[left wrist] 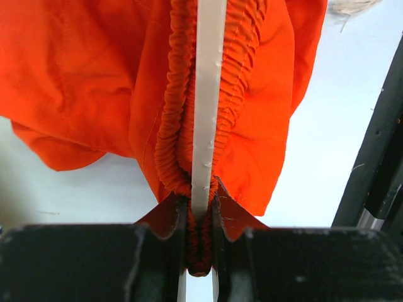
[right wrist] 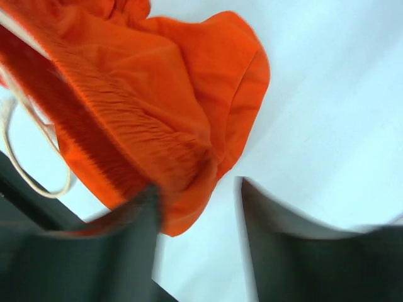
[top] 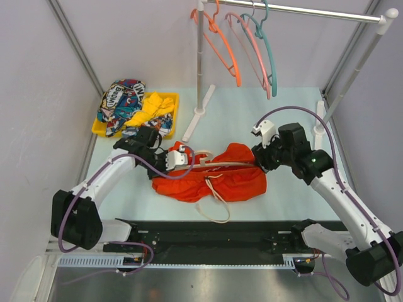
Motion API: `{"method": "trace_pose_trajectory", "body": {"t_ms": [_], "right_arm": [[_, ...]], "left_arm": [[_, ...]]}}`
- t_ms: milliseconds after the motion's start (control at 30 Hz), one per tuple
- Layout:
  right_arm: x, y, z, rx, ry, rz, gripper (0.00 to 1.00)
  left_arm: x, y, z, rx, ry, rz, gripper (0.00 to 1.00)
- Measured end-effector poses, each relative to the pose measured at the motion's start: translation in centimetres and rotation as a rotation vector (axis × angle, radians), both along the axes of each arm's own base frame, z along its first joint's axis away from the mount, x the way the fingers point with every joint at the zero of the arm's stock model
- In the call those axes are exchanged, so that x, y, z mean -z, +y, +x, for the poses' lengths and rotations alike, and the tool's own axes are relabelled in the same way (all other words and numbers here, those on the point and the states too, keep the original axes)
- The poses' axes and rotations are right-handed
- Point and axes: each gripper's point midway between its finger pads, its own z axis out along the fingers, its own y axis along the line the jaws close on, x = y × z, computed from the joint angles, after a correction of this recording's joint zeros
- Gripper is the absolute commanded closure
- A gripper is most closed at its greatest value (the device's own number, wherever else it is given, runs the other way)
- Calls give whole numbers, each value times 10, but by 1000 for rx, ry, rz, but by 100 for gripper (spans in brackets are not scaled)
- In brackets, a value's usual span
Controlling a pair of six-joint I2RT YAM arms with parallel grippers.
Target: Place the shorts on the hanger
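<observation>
The orange-red shorts (top: 234,178) lie crumpled in the middle of the table, their cream drawstring (top: 217,202) trailing toward the front. The beige hanger (top: 221,164) runs through the waistband, its bar (left wrist: 208,94) sandwiched between elastic folds of the shorts (left wrist: 75,75). My left gripper (top: 178,158) is shut on that bar together with the waistband, at the left end (left wrist: 200,211). My right gripper (top: 259,157) hovers at the shorts' right end, open; the shorts (right wrist: 145,94) brush its left finger with nothing held (right wrist: 198,195).
A yellow tray (top: 99,130) at the back left holds a comic-print garment and a yellow one. A clothes rail (top: 296,9) at the back carries orange, pink and teal hangers; its post (top: 200,60) stands behind the shorts. A black rail (top: 208,236) runs along the front.
</observation>
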Motion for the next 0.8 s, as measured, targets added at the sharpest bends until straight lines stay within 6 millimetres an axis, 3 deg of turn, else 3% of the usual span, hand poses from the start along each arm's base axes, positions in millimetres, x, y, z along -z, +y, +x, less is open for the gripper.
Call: {"method": "trace_pose_trajectory", "body": {"t_ms": [100, 233, 267, 400, 567, 667, 800], "right_arm": [[-11, -3, 3, 7, -25, -6, 14], [-27, -5, 3, -17, -64, -2, 9], [-31, -5, 3, -28, -77, 3, 3], [-56, 4, -2, -117, -153, 26, 3], [-82, 38, -21, -323, -227, 73, 12], [-86, 67, -42, -482, -255, 87, 20], [-86, 102, -66, -652, -279, 92, 25]], "left_arm": [[-8, 2, 1, -5, -4, 9, 100], [-18, 4, -5, 2, -10, 14, 100], [-20, 6, -6, 6, -11, 17, 100], [-25, 14, -12, -1, -2, 50, 100], [-40, 15, -12, 19, -18, 51, 100], [-52, 15, -11, 37, -43, 47, 100], [-68, 15, -12, 66, -80, 39, 100]]}}
